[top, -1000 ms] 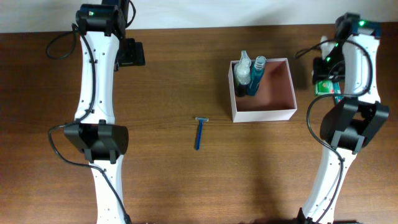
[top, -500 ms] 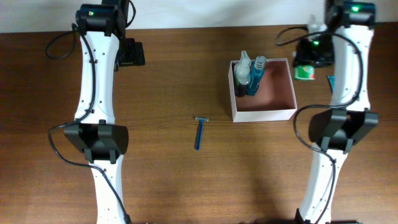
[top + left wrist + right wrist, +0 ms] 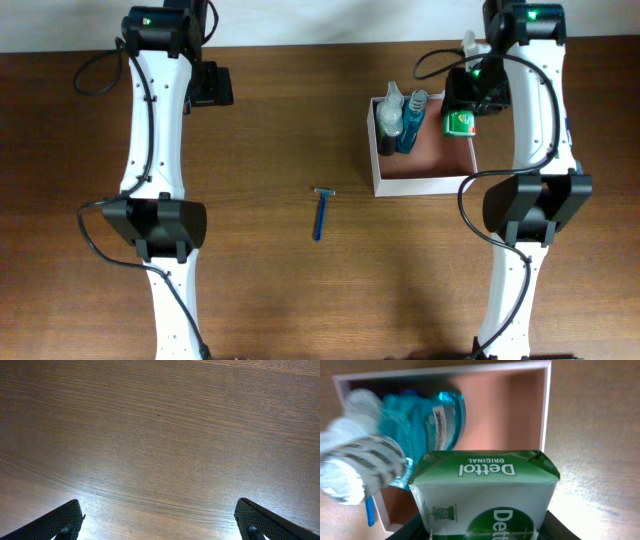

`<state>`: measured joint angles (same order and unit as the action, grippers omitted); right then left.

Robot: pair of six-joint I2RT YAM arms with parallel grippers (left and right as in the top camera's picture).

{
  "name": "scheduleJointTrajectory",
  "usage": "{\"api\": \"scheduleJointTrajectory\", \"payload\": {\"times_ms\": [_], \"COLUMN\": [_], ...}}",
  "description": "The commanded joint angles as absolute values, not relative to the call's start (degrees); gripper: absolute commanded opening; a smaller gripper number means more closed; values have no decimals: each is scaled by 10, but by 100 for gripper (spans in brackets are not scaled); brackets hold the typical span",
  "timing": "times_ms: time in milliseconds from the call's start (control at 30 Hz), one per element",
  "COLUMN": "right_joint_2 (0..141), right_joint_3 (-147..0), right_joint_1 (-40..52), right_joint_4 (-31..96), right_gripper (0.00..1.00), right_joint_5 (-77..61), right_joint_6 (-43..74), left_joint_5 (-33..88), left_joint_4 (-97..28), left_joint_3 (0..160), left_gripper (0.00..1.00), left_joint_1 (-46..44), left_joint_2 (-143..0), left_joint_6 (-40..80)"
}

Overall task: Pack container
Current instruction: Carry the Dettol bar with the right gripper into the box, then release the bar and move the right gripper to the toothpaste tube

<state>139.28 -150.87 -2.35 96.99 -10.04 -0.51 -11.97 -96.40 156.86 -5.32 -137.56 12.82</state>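
The container (image 3: 430,182) is a square white-walled box with a reddish-brown inside, at the right middle of the table. A clear bottle (image 3: 390,115) and a blue bottle (image 3: 412,118) stand in its far left corner. My right gripper (image 3: 462,118) is shut on a green and white Dettol soap pack (image 3: 459,124) and holds it above the box's far right corner. In the right wrist view the soap pack (image 3: 485,492) fills the jaws, with the container (image 3: 495,405) and the blue bottle (image 3: 437,415) beyond. My left gripper (image 3: 160,527) is open and empty over bare wood.
A blue razor (image 3: 321,212) lies on the table left of the container. A small blue item (image 3: 569,128) shows at the right arm's edge. The left arm reaches along the far left of the table.
My right gripper has carried the soap pack leftward from the table's right side to above the container's far right corner. The left arm has not moved.
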Motion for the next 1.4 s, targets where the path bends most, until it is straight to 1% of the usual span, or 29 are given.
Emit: {"api": "scheduleJointTrajectory", "payload": {"times_ms": [0,433,500,567,633,800,900,933,1000,1033,1100,1233,1267,1367], "right_joint_2": [1371,1372,1372,1372,1372,1366,1364,1357,1350,1345,1340,1341,1343,1349], "right_joint_3": [-1474,-1384,-1382,-1382,-1392,-1467,-1544,-1581,-1603,-1609,-1609,-1602,-1595,-1581], "right_joint_1": [-18,-19,-19,-19,-22,-48,-70,-84,-99,-111,-131,-177,-197,-225], "right_joint_4": [973,931,924,915,912,940,973,973,973,973,973,973,973,969], "right_gripper": [51,53,54,57,61,63,64,69,78,86,93,97,99,99], "right_joint_5": [-103,-81,-77,-60,-35,-28,-30,-35,-36,-36,-29,-27,-27,-35], "right_joint_6": [-6,-12,-12,-12,-10,-10,-10,0,1,1,1,0,-20,-70], "left_joint_5": [-117,-117,-117,-117,-117,-118,-117,-117,-117,-117,-117,-118,-117,-118], "left_joint_4": [-963,-963,-963,-963,-963,-963,-963,-963,-963,-963,-963,-963,-963,-963], "left_joint_3": [1567,1567,1567,1567,1567,1567,1567,1567,1567,1567,1567,1567,1567,1567], "left_gripper": [99,99,99,99,99,99,99,99,99,99,99,99,99,99], "left_joint_1": [-52,-52,-52,-52,-52,-52,-52,-52,-52,-52,-52,-52,-52,-52], "left_joint_2": [-1361,-1361,-1361,-1361,-1361,-1361,-1361,-1361,-1361,-1361,-1361,-1361,-1361,-1361], "left_joint_6": [119,119,119,119,119,119,119,119,119,119,119,119,119,119]}}
